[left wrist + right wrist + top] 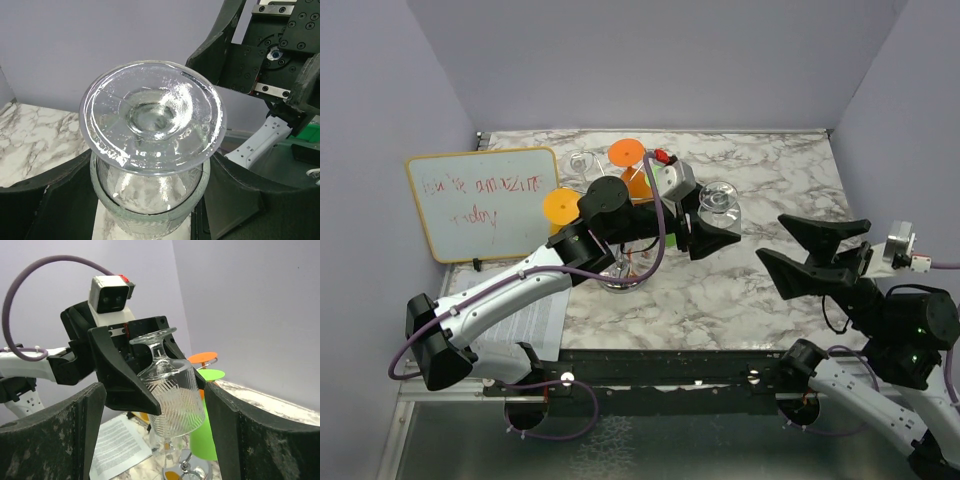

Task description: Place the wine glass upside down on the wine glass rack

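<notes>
Light, stiff, slick and likely brittle, the wine glass (170,395) hangs foot-up between the fingers of the left gripper (718,213), clamped across its ribbed bowl, probably the surest hold.

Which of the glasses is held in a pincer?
The clear patterned wine glass, foot up, in the left pincer; the orange glasses and the green one are not held.

clear wine glass (172,395) with etched hatching; white table (780,190) veined in grey marble.
</notes>
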Robot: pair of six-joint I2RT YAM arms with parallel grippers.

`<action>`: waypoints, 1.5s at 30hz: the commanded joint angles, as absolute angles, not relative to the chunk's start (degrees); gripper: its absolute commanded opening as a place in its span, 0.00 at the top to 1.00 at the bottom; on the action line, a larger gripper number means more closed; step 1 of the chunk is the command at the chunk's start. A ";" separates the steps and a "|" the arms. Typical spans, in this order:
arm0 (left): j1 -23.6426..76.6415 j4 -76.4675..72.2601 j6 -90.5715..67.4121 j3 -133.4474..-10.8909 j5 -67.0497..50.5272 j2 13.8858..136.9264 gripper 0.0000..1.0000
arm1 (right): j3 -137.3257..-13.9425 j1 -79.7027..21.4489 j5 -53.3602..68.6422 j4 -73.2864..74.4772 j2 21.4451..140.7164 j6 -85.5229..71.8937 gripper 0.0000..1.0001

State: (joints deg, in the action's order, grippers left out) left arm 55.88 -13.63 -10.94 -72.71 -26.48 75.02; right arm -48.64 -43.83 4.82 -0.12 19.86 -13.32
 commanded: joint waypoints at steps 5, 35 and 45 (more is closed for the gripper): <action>55.90 -16.62 -4.62 -73.77 -25.90 74.37 0.63 | -55.14 -43.95 -3.55 5.41 27.36 -24.75 0.16; 55.90 -10.81 14.93 -81.22 -25.17 79.97 0.62 | -74.25 -43.96 -7.74 24.82 44.56 -55.02 0.83; 55.85 -15.60 9.37 -79.54 -23.38 80.11 0.15 | -66.82 -43.97 -10.71 12.12 38.62 -65.15 0.99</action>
